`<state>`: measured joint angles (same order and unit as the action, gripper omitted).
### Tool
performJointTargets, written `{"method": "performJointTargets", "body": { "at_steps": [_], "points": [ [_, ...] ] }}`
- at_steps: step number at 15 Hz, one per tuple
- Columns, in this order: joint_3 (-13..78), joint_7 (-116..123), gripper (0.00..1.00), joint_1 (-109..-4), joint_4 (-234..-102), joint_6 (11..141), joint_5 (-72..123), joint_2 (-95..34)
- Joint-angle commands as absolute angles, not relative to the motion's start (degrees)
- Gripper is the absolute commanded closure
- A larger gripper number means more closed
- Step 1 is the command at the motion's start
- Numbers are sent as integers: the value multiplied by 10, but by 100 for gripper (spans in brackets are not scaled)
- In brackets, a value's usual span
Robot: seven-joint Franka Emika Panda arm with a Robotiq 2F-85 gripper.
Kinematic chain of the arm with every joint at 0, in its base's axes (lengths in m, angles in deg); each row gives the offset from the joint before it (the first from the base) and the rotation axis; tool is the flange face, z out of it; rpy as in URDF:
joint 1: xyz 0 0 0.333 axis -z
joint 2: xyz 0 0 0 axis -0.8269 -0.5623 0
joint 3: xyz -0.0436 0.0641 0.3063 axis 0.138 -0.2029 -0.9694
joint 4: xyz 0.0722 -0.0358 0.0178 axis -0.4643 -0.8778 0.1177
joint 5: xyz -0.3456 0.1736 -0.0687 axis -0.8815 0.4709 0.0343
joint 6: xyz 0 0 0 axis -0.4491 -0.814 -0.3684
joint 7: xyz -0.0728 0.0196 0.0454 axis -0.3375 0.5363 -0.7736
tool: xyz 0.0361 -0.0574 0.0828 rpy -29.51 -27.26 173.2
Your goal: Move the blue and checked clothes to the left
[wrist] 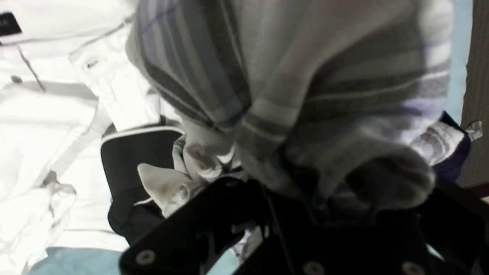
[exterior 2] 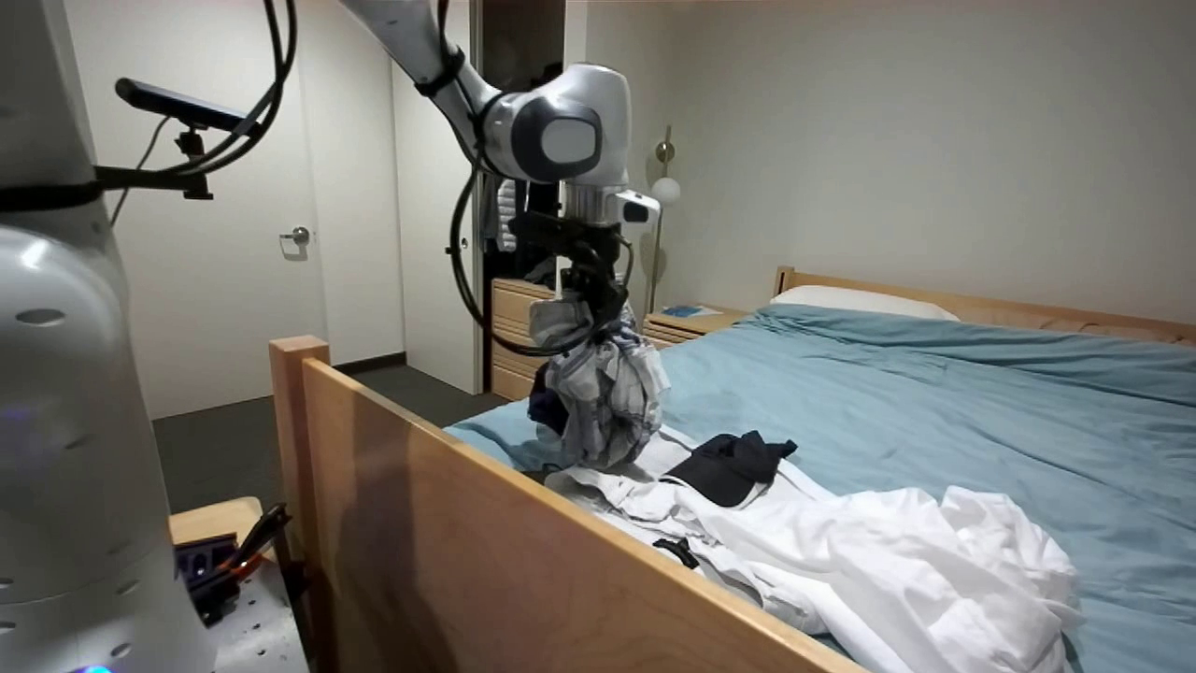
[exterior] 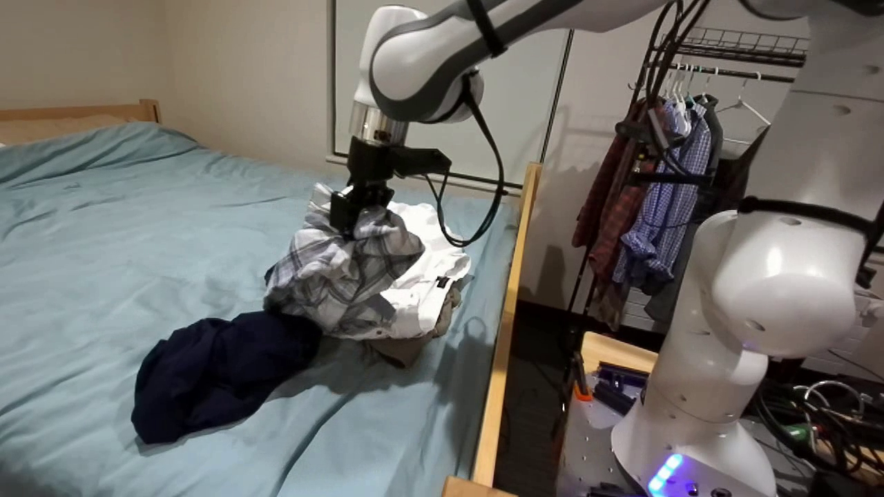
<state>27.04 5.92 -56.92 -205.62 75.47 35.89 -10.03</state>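
Note:
The checked garment (exterior: 324,276) is grey and white and bunched up under my gripper (exterior: 356,219). My gripper is shut on its upper folds, and the cloth hangs down from the fingers in both exterior views (exterior 2: 607,402). In the wrist view the checked cloth (wrist: 282,76) fills the top middle and hides the fingertips. My gripper also shows in an exterior view (exterior 2: 598,313). The dark blue garment (exterior: 214,376) lies crumpled on the bed, against the checked garment's lower edge. Part of it shows behind the checked cloth in an exterior view (exterior 2: 547,404).
White clothes (exterior 2: 888,561) lie beside and under the checked garment, with a black cloth piece (exterior 2: 733,469) on them. A brown-grey garment (exterior: 407,348) peeks out below. All lie on the teal bed cover (exterior: 138,255). The wooden footboard (exterior 2: 523,533) stands between bed and robot base.

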Motion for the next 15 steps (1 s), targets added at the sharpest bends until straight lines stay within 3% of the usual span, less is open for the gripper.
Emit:
{"method": "performJointTargets", "body": {
  "at_steps": [1, 7, 15],
  "points": [
    [275, 6, 94, -567, -2197, 748, 385, 38],
    [262, 4, 94, -586, -2315, 677, 399, 160],
    [236, 129, 94, -647, -2116, 680, 359, -38]
  ]
}}
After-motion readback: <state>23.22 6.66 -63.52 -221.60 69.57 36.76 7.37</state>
